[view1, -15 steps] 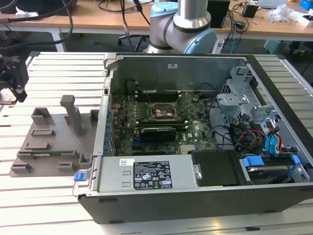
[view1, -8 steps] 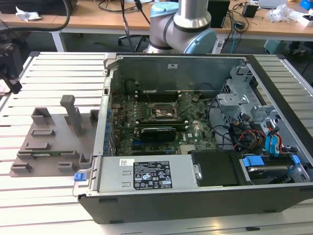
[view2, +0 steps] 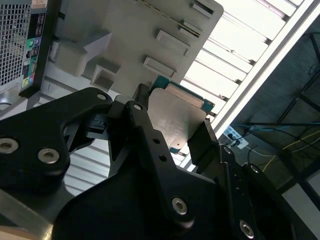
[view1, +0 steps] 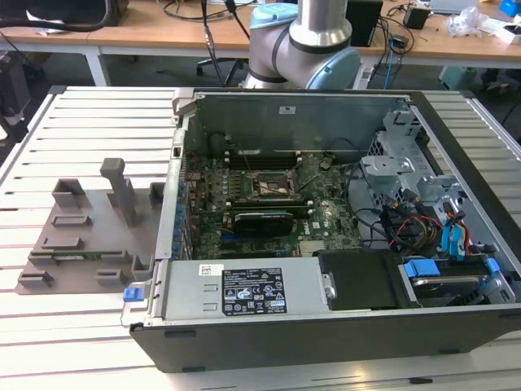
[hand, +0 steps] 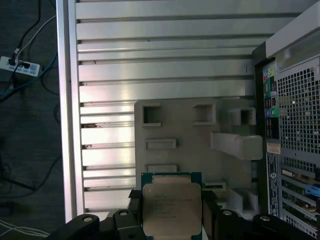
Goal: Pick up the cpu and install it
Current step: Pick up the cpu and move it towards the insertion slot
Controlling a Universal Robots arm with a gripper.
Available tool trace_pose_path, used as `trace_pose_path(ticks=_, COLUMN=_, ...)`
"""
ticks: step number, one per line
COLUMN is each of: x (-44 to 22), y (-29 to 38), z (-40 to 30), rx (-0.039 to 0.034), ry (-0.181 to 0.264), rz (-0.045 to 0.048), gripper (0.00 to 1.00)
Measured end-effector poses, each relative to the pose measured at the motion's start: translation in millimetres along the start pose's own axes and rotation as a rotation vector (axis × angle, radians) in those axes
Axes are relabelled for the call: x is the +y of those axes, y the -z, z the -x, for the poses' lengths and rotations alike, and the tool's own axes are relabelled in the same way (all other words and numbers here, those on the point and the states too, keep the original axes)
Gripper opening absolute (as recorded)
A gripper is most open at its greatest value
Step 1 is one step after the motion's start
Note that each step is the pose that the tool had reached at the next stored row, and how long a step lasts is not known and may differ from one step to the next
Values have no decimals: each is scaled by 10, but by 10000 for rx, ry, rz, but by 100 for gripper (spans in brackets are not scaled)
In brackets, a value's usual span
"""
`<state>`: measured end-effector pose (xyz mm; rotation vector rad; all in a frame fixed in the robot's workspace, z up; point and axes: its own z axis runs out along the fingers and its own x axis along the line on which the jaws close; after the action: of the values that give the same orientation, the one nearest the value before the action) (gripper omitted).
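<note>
A table of pale aluminium slats (view1: pixel 81 122) spans the scene, its metal catching bright light. Along the far side stands a wooden-topped bench (view1: pixel 138 37) on white legs, strewn with dark cables (view1: pixel 191 10). In the first wrist view, the floor (hand: pixel 30 160) beside the table's edge is dark, and a white power strip (hand: pixel 17 66) lies on it.

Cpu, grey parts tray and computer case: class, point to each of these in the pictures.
cpu (hand: pixel 171 210): first wrist view, on its silver metal top.
grey parts tray (hand: pixel 190 132): first wrist view, on a bare flat part.
computer case (view1: pixel 326 338): exterior view, on its near black wall.
</note>
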<state>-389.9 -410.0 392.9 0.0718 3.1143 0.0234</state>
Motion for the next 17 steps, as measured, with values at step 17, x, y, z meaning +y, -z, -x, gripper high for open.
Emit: trace_pose_path(ticks=17, x=8, y=-3, z=171, rx=2, ry=0, rz=-6, gripper=55)
